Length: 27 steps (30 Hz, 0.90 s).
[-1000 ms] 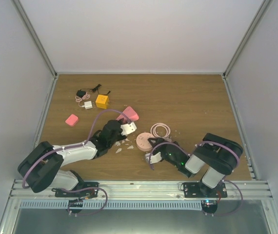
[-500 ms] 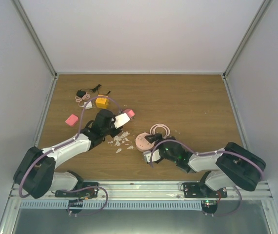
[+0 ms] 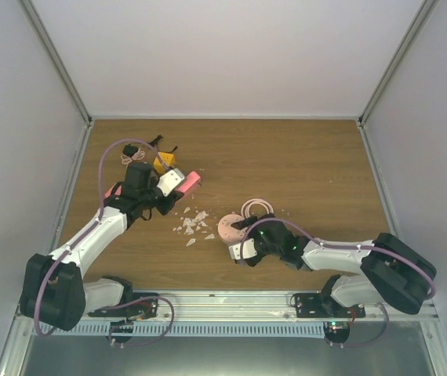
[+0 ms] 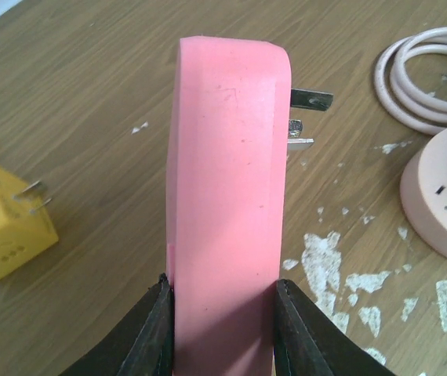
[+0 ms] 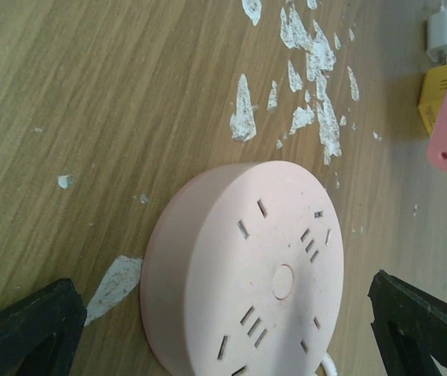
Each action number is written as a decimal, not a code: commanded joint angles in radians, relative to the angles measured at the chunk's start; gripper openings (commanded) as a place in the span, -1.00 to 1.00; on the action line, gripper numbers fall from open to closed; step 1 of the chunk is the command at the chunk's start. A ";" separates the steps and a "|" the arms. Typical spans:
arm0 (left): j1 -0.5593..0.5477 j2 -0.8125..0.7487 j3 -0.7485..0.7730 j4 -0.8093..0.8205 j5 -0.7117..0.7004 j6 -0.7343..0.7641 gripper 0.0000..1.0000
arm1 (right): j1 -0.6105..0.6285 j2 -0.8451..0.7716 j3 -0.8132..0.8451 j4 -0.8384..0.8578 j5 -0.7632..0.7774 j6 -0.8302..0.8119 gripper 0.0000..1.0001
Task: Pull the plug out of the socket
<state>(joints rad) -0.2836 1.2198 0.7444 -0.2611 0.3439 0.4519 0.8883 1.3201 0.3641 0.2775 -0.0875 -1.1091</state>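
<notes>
The plug [image 4: 227,196] is a flat bright-pink body with metal prongs [image 4: 310,99] bare in the air, apart from the socket. My left gripper [image 4: 222,313] is shut on it, one finger on each flat face, holding it above the wood at the left [image 3: 186,182]. The socket [image 5: 247,274] is a pale pink round disc with several slot groups, lying on the table [image 3: 230,227]. My right gripper [image 5: 223,329] stands open, its fingers [image 5: 27,329] wide on either side of the disc without touching it.
A yellow cube adapter [image 3: 163,162] lies just behind the left gripper, with a black adapter [image 3: 132,149] and a small pink block [image 3: 114,190] nearby. The socket's coiled pink cable [image 3: 257,207] lies behind it. White paint flakes [image 3: 192,223] mark the wood.
My left arm has carried the pink plug back and to the left, away from the socket. My right gripper has opened wide and its arm has stretched out low beside the disc.
</notes>
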 commanded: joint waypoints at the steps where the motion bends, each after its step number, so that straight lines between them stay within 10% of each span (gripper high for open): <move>1: 0.041 -0.073 0.012 -0.015 0.009 0.002 -0.90 | 0.012 -0.014 0.044 -0.118 -0.044 0.069 0.99; 12: 0.083 -0.157 -0.139 0.126 -0.397 0.247 -0.97 | 0.012 -0.033 0.160 -0.219 -0.060 0.185 0.99; 27: 0.090 -0.157 -0.423 0.532 -0.597 0.490 -0.96 | 0.013 0.005 0.220 -0.273 -0.053 0.262 0.99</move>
<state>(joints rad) -0.2008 1.0584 0.3698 0.0486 -0.1802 0.8688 0.8894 1.3109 0.5625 0.0216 -0.1341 -0.8803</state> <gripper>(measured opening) 0.313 0.995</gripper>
